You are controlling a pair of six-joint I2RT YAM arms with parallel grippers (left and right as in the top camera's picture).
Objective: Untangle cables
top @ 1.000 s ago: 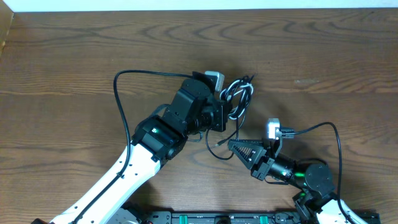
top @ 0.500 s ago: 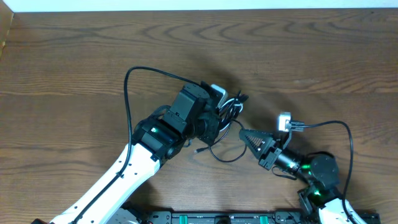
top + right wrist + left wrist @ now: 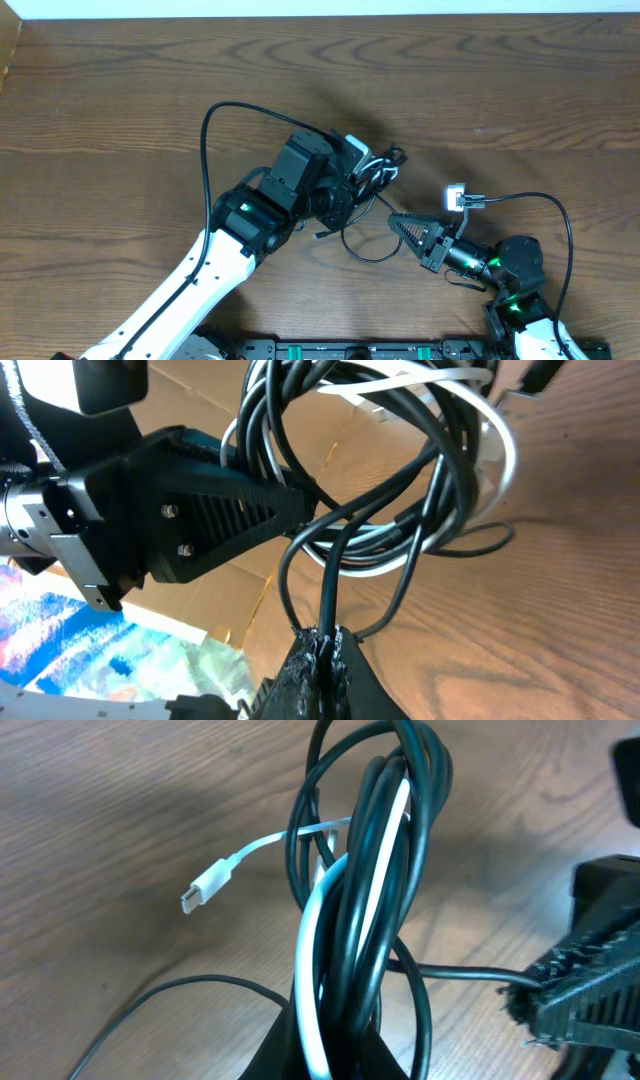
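Overhead: The cables (image 3: 382, 166), one white and two black, form a tangled bundle near the centre of the table (image 3: 120, 100). The left gripper (image 3: 358, 188) is clamped on this bundle. The right gripper (image 3: 394, 220) sits just right of it and nearer, pinching a black strand.

Left wrist: The bundle rises from between the closed fingers. A white plug end (image 3: 198, 892) points left.

Right wrist: The fingers are pressed together on one black strand. The loops lie against the left gripper.

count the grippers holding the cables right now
2. The left gripper clamps the looped bundle of cables, centre of the overhead view; the right gripper, lower right of it, pinches a black strand from that bundle.
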